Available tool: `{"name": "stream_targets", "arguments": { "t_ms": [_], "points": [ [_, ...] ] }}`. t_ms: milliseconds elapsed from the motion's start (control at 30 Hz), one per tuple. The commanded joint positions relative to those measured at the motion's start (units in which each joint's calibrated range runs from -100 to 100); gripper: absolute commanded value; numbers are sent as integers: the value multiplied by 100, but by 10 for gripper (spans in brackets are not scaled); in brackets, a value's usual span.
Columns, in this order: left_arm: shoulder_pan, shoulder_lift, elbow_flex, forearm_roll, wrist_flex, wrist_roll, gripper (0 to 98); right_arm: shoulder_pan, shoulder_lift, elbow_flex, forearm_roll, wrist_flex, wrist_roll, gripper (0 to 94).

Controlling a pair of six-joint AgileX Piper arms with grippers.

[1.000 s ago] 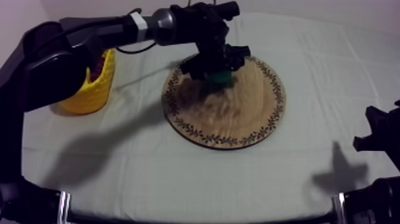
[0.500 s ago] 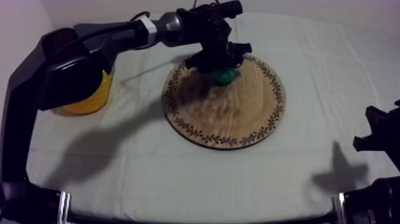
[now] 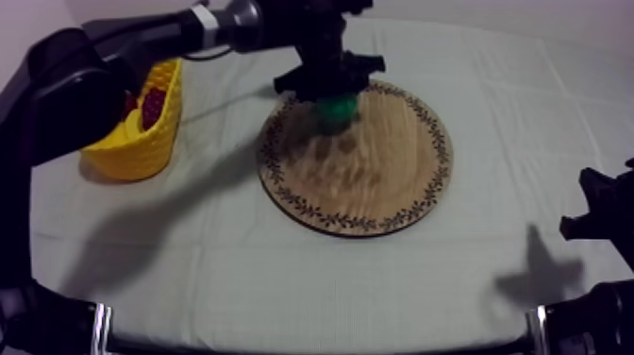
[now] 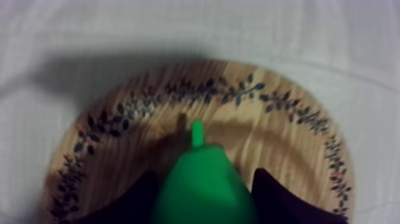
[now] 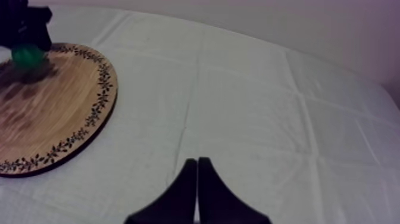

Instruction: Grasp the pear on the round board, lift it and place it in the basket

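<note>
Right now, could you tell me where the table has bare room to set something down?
Bare: the cloth between the wooden board and the right arm, the strip in front of the board, and the board's near half. Crowded: the far left, where the left arm reaches past the yellow basket, its jaws shut on the pear over the board's far rim.

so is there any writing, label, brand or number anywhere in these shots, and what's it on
None: no word, number, label or sign can be read in any view.
The wooden board has a leaf pattern round its rim, not letters.
The pear, the yellow basket and the cloth show no writing.
</note>
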Motion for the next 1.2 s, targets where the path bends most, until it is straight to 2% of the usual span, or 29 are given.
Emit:
{"name": "stream_targets", "arguments": {
  "t_ms": [0,133,367,533,733,867,1167],
  "points": [
    [-58,-441,40,69,164,-104,407,3,-5,0,2,1,1,3],
    [-187,-1180,358,171,474,-289,426,3,-5,0,2,1,1,3],
    [-495,-2596,1708,328,1038,-610,414,3,-5,0,2,1,1,3],
    [-865,-3563,2542,346,1352,-888,418,3,-5,0,2,1,1,3],
    [-1393,-4544,3393,129,1289,-1253,421,3,-5,0,2,1,1,3],
    [-1736,-4999,4066,-27,998,-1455,420,3,-5,0,2,1,1,3],
    [-2093,-5419,6070,-377,-173,-1342,423,3,-5,0,2,1,1,3]
  ]
}}
